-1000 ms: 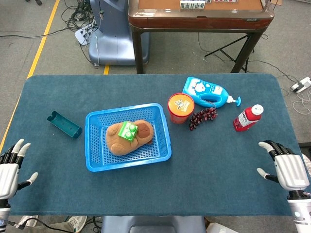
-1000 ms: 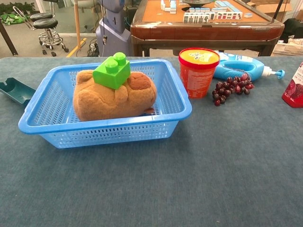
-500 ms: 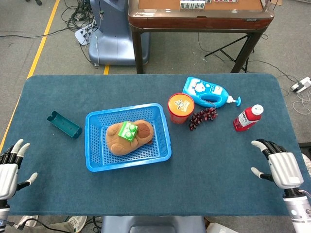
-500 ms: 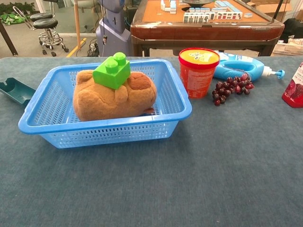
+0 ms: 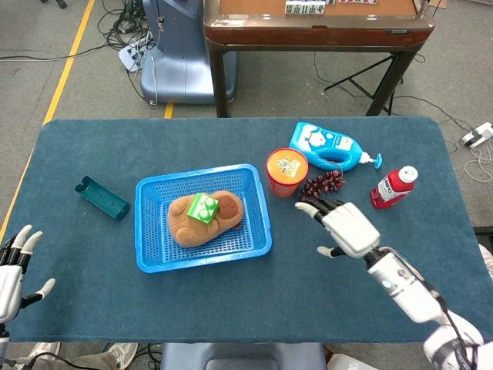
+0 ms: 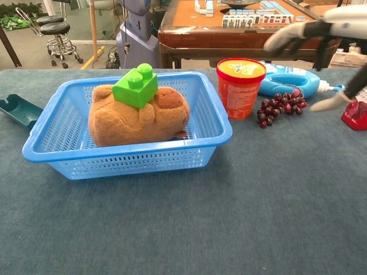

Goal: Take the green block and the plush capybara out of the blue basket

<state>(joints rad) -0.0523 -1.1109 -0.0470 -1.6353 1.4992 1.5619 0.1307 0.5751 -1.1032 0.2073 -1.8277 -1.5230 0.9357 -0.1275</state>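
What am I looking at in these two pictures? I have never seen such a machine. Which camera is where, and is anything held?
It is a robot with two arms ending in hands. One camera looks down from its head, the other forward from its chest. The right hand is open above the table; the left hand waits open at the edge. Neither holds anything. A basket holds a capybara with a green block on top. Beside it: a tub, grapes and two bottles.

Motion blurs the white-and-black right hand in the chest view; the red plastic bottle and teal plastic tray are cropped by its edges.
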